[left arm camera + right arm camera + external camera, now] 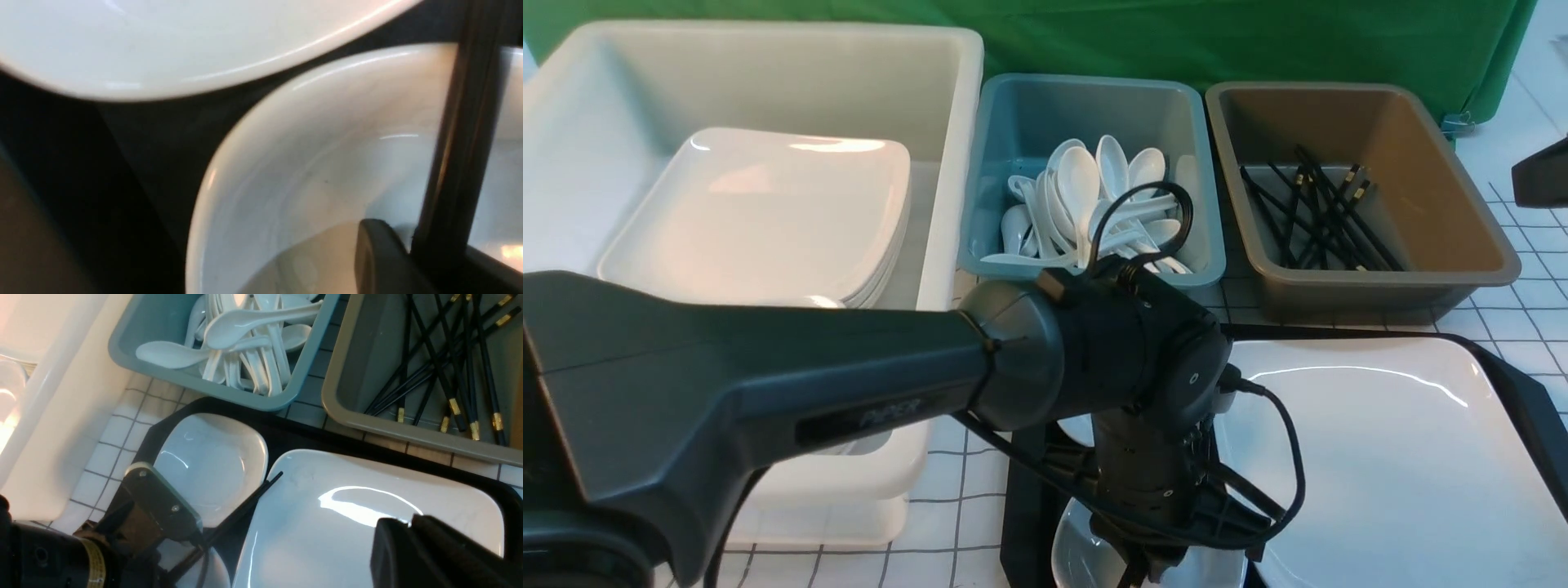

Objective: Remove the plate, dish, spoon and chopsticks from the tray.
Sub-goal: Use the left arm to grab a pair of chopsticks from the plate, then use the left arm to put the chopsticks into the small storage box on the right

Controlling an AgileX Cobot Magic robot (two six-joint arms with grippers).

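Note:
The large white plate (1388, 465) lies on the right of the black tray (1025, 490). Two small white dishes (210, 465) sit on the tray's left, one behind my left wrist and one at the near edge (1078, 555). My left gripper (408, 241) reaches down into the near one and is shut on the black chopsticks (461, 134), which slant up over a dish (318, 171); their tip shows in the right wrist view (269, 484). My right gripper (410, 524) is shut and empty, hovering above the plate (347, 522). No spoon shows on the tray.
Left of the tray stands a white tub (768, 73) with stacked plates; behind the tray stand a teal tub (1013, 114) of white spoons and a brown tub (1437, 139) of black chopsticks. My left arm (768, 384) crosses the front view. The table has a white grid cloth.

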